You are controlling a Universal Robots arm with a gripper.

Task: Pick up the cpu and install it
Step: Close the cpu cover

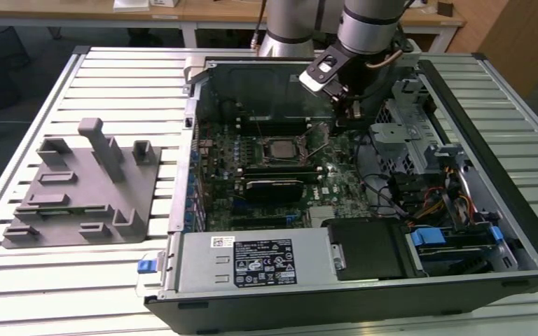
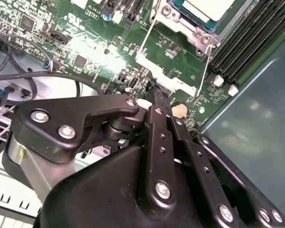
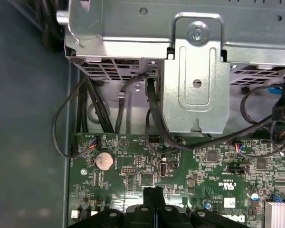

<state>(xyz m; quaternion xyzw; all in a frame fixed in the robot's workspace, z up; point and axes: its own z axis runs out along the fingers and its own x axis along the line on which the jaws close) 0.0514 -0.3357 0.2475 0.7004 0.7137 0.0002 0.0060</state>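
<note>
Found the gripper (image 1: pixel 349 106) low inside the open computer case (image 1: pixel 344 311), over the green motherboard (image 3: pixel 85 161). Saw its two matte black fingers (image 3: pixel 148 198) pressed together, flat face against flat face, in both wrist views. Found the cpu (image 1: pixel 277 148) lying flat in its square socket on the motherboard, shiny silver top up, with a bright steel frame (image 2: pixel 190 28) around it. In the exterior view, judged the gripper to be at about one o'clock from the cpu, near but clearly apart. Noticed a round silver coin battery (image 3: pixel 104 160) on the board near the fingertips, and a folded sheet-metal cage (image 3: pixel 194 85) beyond. At nine o'clock from the case, saw a grey plastic fixture plate (image 1: pixel 82 203) with upright posts, resting on the ribbed aluminium table (image 1: pixel 110 77).
</note>
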